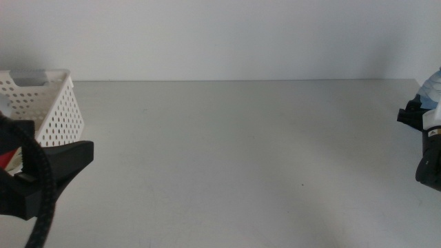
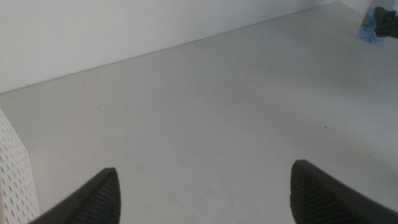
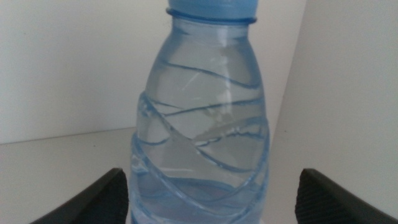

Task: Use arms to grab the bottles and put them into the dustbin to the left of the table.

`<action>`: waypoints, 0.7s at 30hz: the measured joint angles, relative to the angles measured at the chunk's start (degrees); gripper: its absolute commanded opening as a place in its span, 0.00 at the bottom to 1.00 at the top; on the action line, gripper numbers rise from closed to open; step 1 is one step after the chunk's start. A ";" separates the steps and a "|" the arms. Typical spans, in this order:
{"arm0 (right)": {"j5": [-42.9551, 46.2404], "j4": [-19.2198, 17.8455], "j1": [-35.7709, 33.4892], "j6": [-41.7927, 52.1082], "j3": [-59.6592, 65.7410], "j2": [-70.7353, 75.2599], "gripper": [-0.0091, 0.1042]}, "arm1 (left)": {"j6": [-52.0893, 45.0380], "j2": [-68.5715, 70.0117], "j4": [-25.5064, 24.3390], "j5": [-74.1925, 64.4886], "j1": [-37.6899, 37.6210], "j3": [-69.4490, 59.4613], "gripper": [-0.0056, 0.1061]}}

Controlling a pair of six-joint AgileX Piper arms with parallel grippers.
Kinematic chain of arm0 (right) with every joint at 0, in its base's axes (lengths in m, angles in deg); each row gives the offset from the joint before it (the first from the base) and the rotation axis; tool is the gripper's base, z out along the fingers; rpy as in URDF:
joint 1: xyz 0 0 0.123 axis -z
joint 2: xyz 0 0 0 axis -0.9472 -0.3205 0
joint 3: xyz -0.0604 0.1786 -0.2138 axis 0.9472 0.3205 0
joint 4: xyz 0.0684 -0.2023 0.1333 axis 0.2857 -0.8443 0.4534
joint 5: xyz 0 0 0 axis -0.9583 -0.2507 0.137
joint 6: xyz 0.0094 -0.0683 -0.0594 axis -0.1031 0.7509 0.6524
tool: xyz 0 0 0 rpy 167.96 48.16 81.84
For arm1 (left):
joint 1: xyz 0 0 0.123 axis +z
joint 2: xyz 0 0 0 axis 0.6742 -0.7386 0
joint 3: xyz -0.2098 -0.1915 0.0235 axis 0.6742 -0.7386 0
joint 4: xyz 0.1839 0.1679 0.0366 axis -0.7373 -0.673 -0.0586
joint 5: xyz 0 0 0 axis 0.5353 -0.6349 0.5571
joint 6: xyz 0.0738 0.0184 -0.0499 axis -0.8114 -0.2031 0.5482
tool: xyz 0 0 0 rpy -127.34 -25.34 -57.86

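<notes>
A small clear water bottle [image 3: 199, 124] with a blue cap stands upright at the table's far right edge [image 1: 431, 86]. My right gripper [image 3: 212, 173] is open, with one jaw on each side of the bottle's lower body; it shows at the right edge of the middle view [image 1: 422, 127]. My left gripper [image 2: 205, 168] is open and empty, high over the table near the white perforated dustbin [image 1: 48, 103]; it shows at the left of the middle view [image 1: 69, 162]. The tea bottle is out of view. A bit of red [image 1: 5, 160] shows behind the left arm; I cannot tell what it is.
The light-grey table [image 1: 234, 151] stretches between the two arms up to a white back wall. The dustbin's corner [image 2: 12, 174] lies close beside the left gripper. A thick black braided cable [image 1: 38, 186] runs along the left arm.
</notes>
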 measured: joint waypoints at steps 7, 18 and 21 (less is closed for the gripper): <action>0.00 -1.86 0.02 -0.11 -4.08 -3.15 0.74 | 0.00 0.00 0.00 0.00 0.00 0.00 0.89; -0.14 -2.22 0.16 -0.11 -9.54 -6.76 0.13 | 0.00 0.00 0.00 0.00 0.00 0.00 0.89; -0.93 -3.69 0.03 -0.64 -9.61 -6.76 0.07 | 0.00 0.00 0.00 0.00 0.00 0.00 0.89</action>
